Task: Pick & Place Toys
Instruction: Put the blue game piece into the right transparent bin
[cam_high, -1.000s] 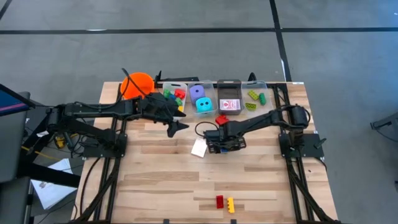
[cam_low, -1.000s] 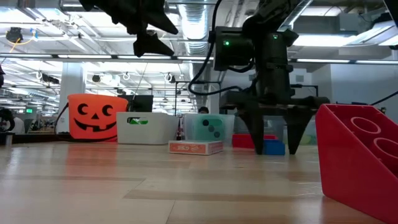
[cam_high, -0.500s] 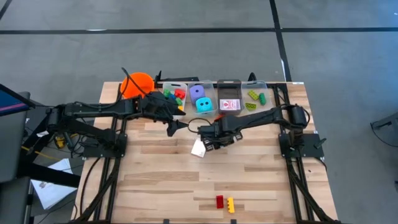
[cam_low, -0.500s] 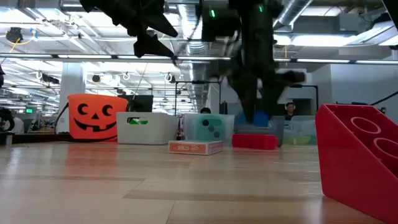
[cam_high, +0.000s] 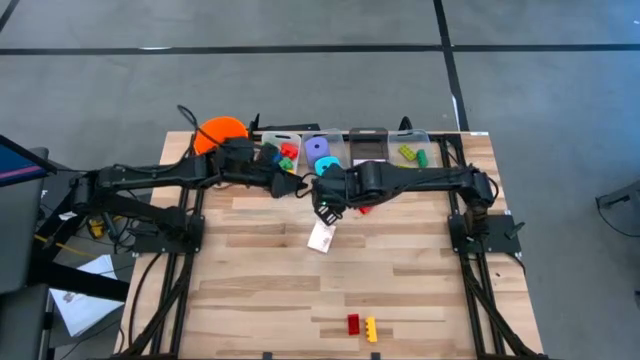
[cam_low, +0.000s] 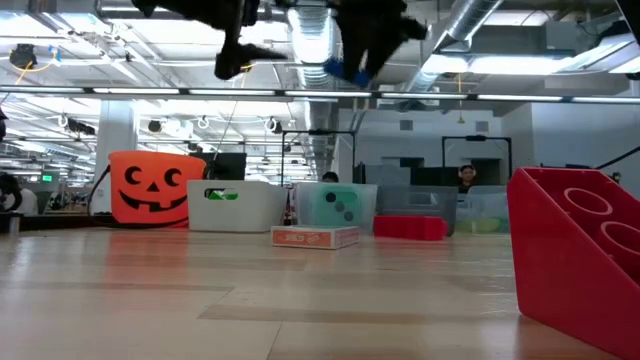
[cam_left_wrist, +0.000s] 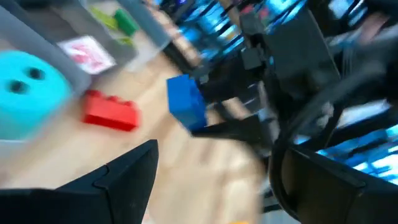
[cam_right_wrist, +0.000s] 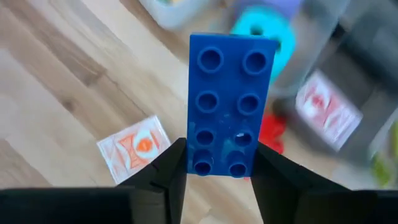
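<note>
The right end effector (cam_right_wrist: 214, 168) is raised above the counter (cam_high: 260, 270) near its far edge, its fingers clamped on one end of a blue brick (cam_right_wrist: 230, 102), studs facing the wrist camera. The left end effector (cam_high: 298, 186) hangs just beside it, also in the air, with its fingers spread wide and holding nothing. Below them a red-and-white card (cam_high: 321, 236) lies flat on the counter, and a red brick (cam_left_wrist: 111, 111) sits close to the clear bins (cam_high: 330, 150) along the far edge, which hold dice, cards and bricks. An orange bucket (cam_high: 220, 132) stands at the far left corner. A red brick and a yellow brick (cam_high: 371, 329) rest near the front edge.
</note>
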